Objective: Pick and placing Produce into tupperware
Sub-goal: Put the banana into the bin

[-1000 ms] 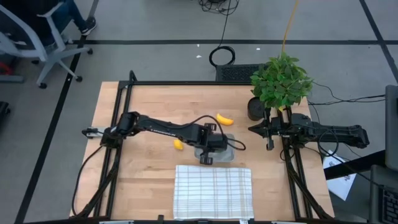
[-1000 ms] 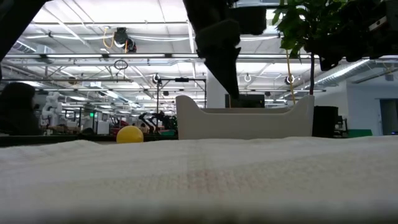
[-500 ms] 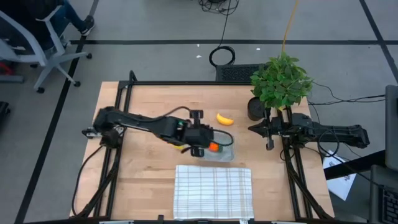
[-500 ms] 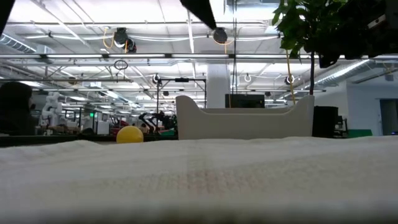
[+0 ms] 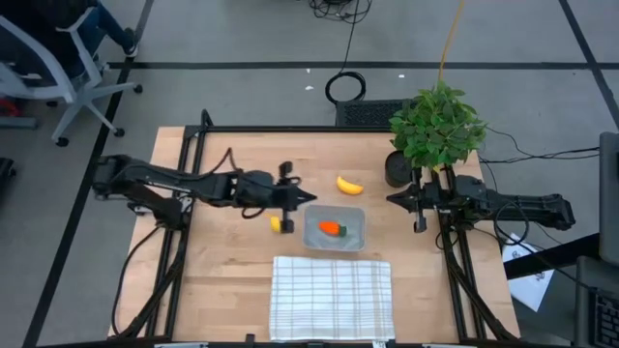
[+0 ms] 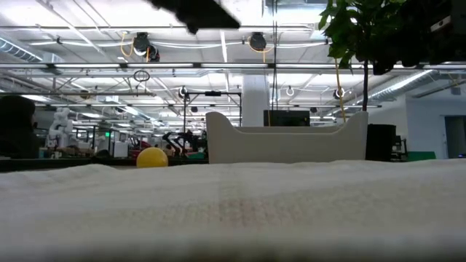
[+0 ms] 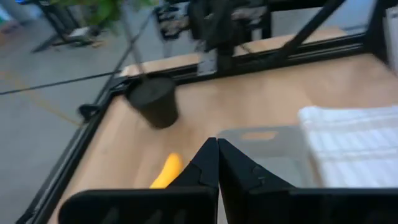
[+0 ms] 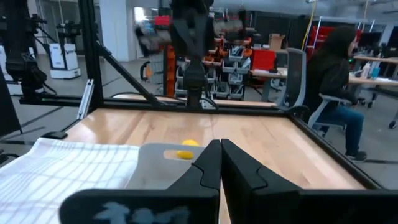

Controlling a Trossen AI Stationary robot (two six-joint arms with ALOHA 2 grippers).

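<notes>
The grey-clear tupperware [image 5: 352, 218] stands at the table's middle, and the orange carrot [image 5: 333, 229] lies inside it. The yellow banana [image 5: 349, 185] lies on the wood just beyond the tupperware. The small round yellow fruit [image 5: 276, 224] rests on the table to the tupperware's left; it also shows in the low view [image 6: 152, 157]. My left gripper [image 5: 305, 199] hangs shut above the table, left of the tupperware, with nothing in it. My right gripper [image 5: 391, 200] waits shut at the right, under the plant.
A white checked cloth [image 5: 332, 297] lies at the near edge, right in front of the tupperware. A leafy potted plant [image 5: 437, 126] and its dark pot [image 7: 154, 102] stand at the far right. Bare wood lies at the far left.
My left gripper has risen out of the tupperware and drawn back toward the table's left edge, tipping from pointing down to nearly level. Its fingers stay shut. The carrot, hidden under the gripper before, now shows lying in the tupperware.
</notes>
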